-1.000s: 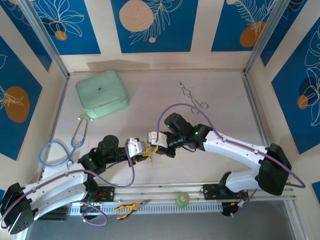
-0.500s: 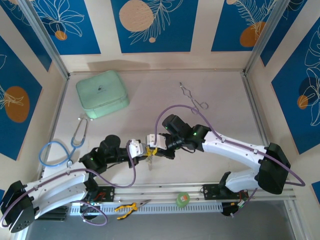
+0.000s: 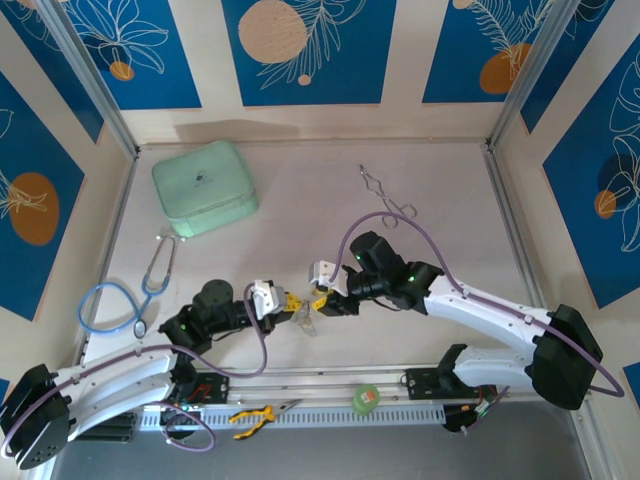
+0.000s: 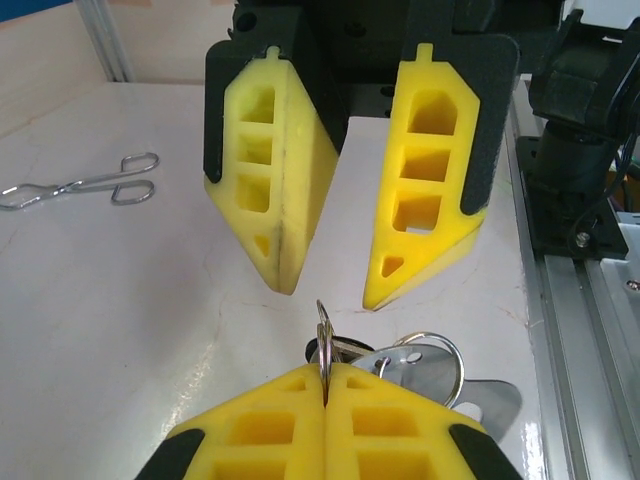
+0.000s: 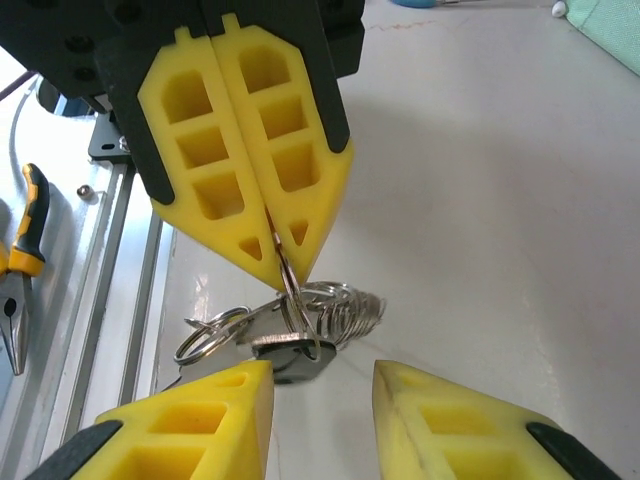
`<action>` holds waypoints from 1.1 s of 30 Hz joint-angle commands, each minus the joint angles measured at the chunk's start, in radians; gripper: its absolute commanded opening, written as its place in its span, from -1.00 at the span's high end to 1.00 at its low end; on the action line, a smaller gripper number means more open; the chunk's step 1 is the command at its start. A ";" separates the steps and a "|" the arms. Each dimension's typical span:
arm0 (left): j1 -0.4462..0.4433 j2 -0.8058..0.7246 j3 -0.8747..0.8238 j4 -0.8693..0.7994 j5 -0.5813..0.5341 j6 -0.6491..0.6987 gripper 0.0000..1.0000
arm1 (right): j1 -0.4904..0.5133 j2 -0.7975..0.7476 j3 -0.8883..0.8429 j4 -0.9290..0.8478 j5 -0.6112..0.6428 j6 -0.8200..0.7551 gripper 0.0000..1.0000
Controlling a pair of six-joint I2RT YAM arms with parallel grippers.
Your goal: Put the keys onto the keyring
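Observation:
My left gripper [image 4: 326, 372] is shut on the edge of the silvery keyring [image 4: 324, 325], holding it upright well above the table. Below the ring hangs a bunch: a key with a dark head [image 5: 292, 362], a flat silver blade [image 4: 432, 362], a smaller ring [image 5: 208, 335] and a short link chain [image 5: 352, 305]. In the right wrist view the left gripper [image 5: 285, 272] pinches the keyring [image 5: 296, 300]. My right gripper [image 5: 322, 378] stands open close in front of the bunch, touching nothing. From above, the left gripper [image 3: 284, 303] and the right gripper [image 3: 322, 294] face each other.
A mint-green case [image 3: 205, 187] sits at the back left and silver forceps [image 3: 388, 195] at the back right. A blue-tubed stethoscope [image 3: 130, 295] lies left of the left arm. Yellow-handled pliers [image 3: 250, 414] and a green tape roll [image 3: 366, 398] lie on the front rail.
The right gripper has opened, let go of the bunch and drawn back to the right. The left gripper has shut on the keyring and now holds it alone.

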 commanded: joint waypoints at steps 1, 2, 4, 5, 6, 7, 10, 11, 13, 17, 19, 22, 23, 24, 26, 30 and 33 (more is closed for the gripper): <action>0.004 -0.013 -0.007 0.106 -0.012 -0.034 1.00 | 0.000 0.016 -0.002 0.031 -0.043 0.023 0.39; 0.004 -0.013 -0.009 0.113 -0.014 -0.037 1.00 | 0.000 0.021 0.000 0.030 -0.046 0.024 0.39; 0.004 -0.011 -0.015 0.130 -0.018 -0.046 1.00 | 0.000 0.028 0.002 0.031 -0.054 0.031 0.38; 0.004 -0.010 -0.018 0.139 -0.022 -0.050 1.00 | 0.000 0.030 0.001 0.031 -0.058 0.033 0.38; 0.003 -0.008 -0.022 0.149 -0.023 -0.054 1.00 | 0.000 0.033 0.001 0.033 -0.062 0.035 0.38; 0.003 -0.007 -0.023 0.156 -0.024 -0.056 1.00 | 0.000 0.036 0.001 0.033 -0.063 0.038 0.39; 0.003 -0.004 -0.027 0.164 -0.027 -0.058 1.00 | 0.000 0.036 0.002 0.038 -0.059 0.042 0.53; 0.002 -0.005 -0.028 0.167 -0.027 -0.060 1.00 | 0.000 0.036 0.001 0.038 -0.060 0.043 0.58; 0.003 -0.005 -0.032 0.182 -0.036 -0.065 1.00 | -0.002 0.033 0.003 0.036 -0.056 0.044 0.70; 0.003 -0.002 -0.055 0.256 -0.066 -0.103 1.00 | -0.004 0.039 0.001 0.025 -0.022 0.039 0.95; 0.002 0.007 -0.068 0.308 -0.068 -0.134 1.00 | -0.005 0.042 -0.003 0.028 -0.021 0.040 1.00; 0.003 0.019 -0.074 0.335 -0.069 -0.152 1.00 | -0.005 0.039 -0.006 0.042 -0.029 0.054 0.97; 0.002 0.023 -0.076 0.335 -0.069 -0.152 1.00 | -0.005 0.033 -0.009 0.050 -0.023 0.058 0.87; 0.002 0.023 -0.076 0.335 -0.068 -0.152 1.00 | -0.007 0.024 -0.014 0.060 -0.012 0.063 0.69; 0.002 0.024 -0.077 0.335 -0.068 -0.148 1.00 | -0.011 0.000 -0.025 0.069 0.007 0.063 0.41; 0.002 0.023 -0.076 0.322 -0.065 -0.134 1.00 | -0.027 -0.051 -0.042 0.048 0.020 0.049 0.27; 0.002 0.021 -0.074 0.308 -0.060 -0.115 1.00 | -0.041 -0.077 -0.043 0.023 0.033 0.055 0.24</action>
